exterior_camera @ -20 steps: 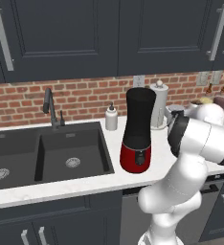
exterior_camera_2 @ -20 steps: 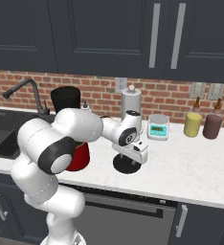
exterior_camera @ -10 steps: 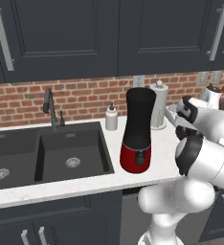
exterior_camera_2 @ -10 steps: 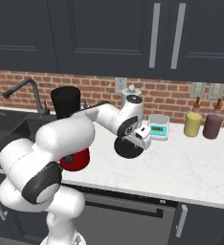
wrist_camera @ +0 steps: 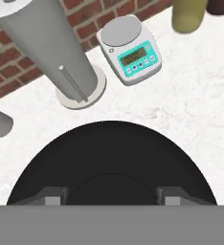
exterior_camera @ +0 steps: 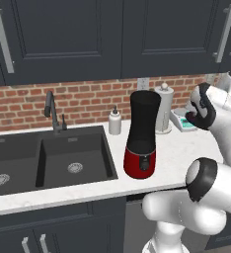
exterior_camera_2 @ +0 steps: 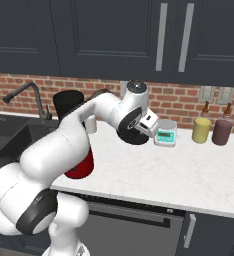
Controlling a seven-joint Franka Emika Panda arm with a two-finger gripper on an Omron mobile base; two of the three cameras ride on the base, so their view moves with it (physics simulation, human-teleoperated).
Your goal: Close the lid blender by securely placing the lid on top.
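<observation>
While the lid (wrist_camera: 112, 167) hangs lifted off the tabletop (exterior_camera_2: 189, 175), the listing runs from largest item down. Dark cabinets (exterior_camera: 112, 39) and a red brick wall (exterior_camera: 83, 101) back a pale speckled tabletop, with a black double sink (exterior_camera: 48, 158) and tap (exterior_camera: 52, 111) set in at the left. Blender (exterior_camera: 143, 133): black jar on a glossy red base, standing upright near the front edge beside the sink, its top uncovered. Tall white cylinder (wrist_camera: 47, 48) on a round foot, behind the blender by the wall. Lid: black disc with low centre knob, held up in the air to the right of the blender and well apart from it. Jaws (wrist_camera: 112, 197): spread wide, gripping the lid at its knob. Small scale (wrist_camera: 129, 50) with a teal panel, near the wall; yellow jar (exterior_camera_2: 201, 130) and brown jar (exterior_camera_2: 221, 132) further right. Progress, as judged: lid picked up; carrying it over the jar and seating it remain.
</observation>
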